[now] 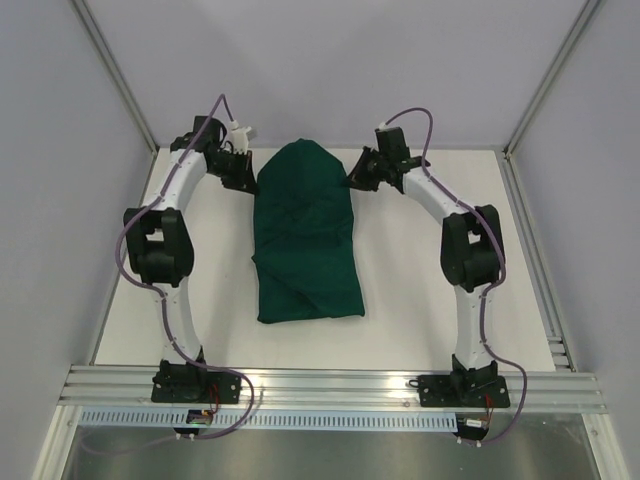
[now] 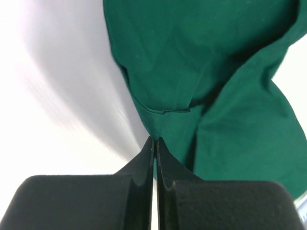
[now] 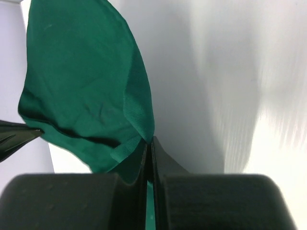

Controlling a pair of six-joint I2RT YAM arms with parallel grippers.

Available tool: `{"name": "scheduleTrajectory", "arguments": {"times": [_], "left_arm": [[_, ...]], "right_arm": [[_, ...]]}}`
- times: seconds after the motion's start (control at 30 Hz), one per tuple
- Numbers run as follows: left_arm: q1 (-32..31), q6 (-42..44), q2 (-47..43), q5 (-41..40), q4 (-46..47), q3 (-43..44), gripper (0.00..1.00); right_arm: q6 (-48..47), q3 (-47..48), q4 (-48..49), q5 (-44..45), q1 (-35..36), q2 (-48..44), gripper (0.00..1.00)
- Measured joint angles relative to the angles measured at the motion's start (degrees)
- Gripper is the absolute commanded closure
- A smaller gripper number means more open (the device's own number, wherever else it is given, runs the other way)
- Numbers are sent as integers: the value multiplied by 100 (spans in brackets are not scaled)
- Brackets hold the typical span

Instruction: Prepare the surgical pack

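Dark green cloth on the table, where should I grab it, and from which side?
Take the dark green cloth by its far side edges, one from each outer side: the thin hems stand free there, where the left gripper and right gripper pinch them.

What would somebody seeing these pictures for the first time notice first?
The dark green cloth draws the eye at once: a long bundle lying down the middle of the white table, gathered into a rounded peak at its far end. There the left claw and the right claw pinch it from opposite sides, each shut on an edge of the fabric.
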Motion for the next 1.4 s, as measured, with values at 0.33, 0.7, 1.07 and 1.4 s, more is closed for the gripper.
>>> {"name": "scheduleTrajectory", "arguments": {"times": [0.33,0.7,1.07,1.4], "left_arm": [[44,708,-1196,756,-219,-1307,100],[44,2050,-2118,1453,-874,-2682,100],[39,3195,-1963,1394,-1167,-3698,100],[-74,3639,-1958,1130,-1023,-3906,100]], "right_arm": [[-339,-1687,170,-361,24,-1733,100],[-824,-3724,404,-647,435,-3191,95],[-1187,-4677,-26,-688,658,-3362,24],[-2070,-2332,-1097,-424,612,-2859,7]]}}
